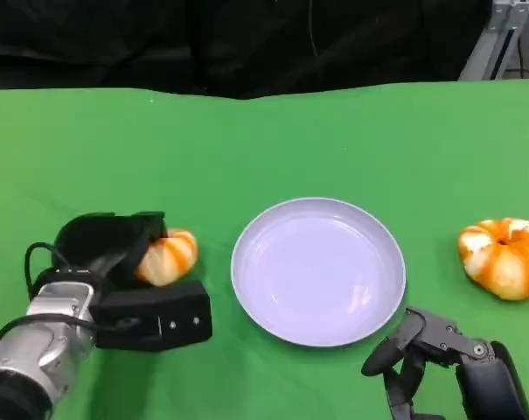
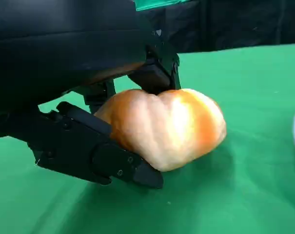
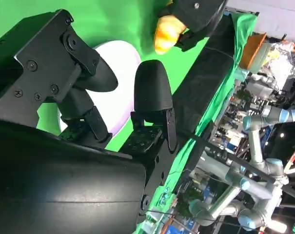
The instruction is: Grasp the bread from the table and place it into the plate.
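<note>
We see the bread [image 1: 168, 257], a glossy lobed roll streaked orange and cream, gripped by the left hand [image 1: 128, 280] low over the green table [image 1: 273, 140], just left of the lavender plate [image 1: 318, 269]. A second, similar roll [image 1: 504, 257] lies well to the plate's right. Black drapes close the room behind (robot arms stand off in the clutter of the right wrist view). The right hand [image 1: 439, 359] holds nothing, fingers curled apart, near the plate's edge.
</note>
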Action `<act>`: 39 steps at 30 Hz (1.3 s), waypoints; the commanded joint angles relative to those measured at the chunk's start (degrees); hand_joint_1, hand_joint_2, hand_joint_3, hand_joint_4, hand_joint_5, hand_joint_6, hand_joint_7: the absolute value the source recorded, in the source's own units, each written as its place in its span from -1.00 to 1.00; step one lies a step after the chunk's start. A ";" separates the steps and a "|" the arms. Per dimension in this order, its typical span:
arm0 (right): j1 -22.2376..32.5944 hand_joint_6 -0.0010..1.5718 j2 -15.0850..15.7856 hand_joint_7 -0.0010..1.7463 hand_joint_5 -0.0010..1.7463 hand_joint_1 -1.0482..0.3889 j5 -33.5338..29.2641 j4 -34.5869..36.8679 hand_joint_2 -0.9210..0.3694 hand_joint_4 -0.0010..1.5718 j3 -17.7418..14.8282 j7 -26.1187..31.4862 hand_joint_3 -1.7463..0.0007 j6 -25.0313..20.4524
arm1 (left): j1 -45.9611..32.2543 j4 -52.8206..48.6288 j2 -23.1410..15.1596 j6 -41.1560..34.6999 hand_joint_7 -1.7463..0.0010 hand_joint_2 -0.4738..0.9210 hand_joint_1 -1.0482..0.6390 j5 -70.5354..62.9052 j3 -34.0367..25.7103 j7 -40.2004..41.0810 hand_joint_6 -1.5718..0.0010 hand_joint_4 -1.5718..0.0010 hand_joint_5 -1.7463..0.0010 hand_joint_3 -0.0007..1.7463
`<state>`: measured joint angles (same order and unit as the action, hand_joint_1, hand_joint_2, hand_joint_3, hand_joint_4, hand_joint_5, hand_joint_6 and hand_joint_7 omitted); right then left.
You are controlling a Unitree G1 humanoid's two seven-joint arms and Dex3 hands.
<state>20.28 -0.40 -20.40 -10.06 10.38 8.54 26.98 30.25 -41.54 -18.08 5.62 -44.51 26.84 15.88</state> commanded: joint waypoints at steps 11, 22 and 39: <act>-0.07 0.07 0.31 0.50 0.98 0.51 0.07 -0.32 0.00 0.17 0.02 0.38 -0.60 -0.47 | -3.51 18.02 -1.60 -0.85 -1.00 0.60 0.02 1.30 -3.66 -4.23 0.24 -0.07 -1.00 -0.19; -0.10 0.08 -0.17 0.51 0.99 0.54 0.84 -0.36 0.00 0.16 0.28 0.33 -0.61 -0.86 | -0.49 18.33 4.61 3.23 -0.89 0.34 0.05 0.81 -1.67 -3.01 0.10 -0.14 -1.00 0.21; 0.13 0.07 -0.16 0.52 1.00 0.55 1.10 -0.33 0.00 0.15 0.55 0.33 -0.63 -0.84 | 4.10 9.54 10.92 3.60 -0.93 0.30 0.04 -0.95 2.81 -3.28 0.13 -0.13 -1.00 0.14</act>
<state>20.30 -0.86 -19.99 -10.02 11.34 8.66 26.39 32.49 -29.87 -7.78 9.59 -44.92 28.83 12.29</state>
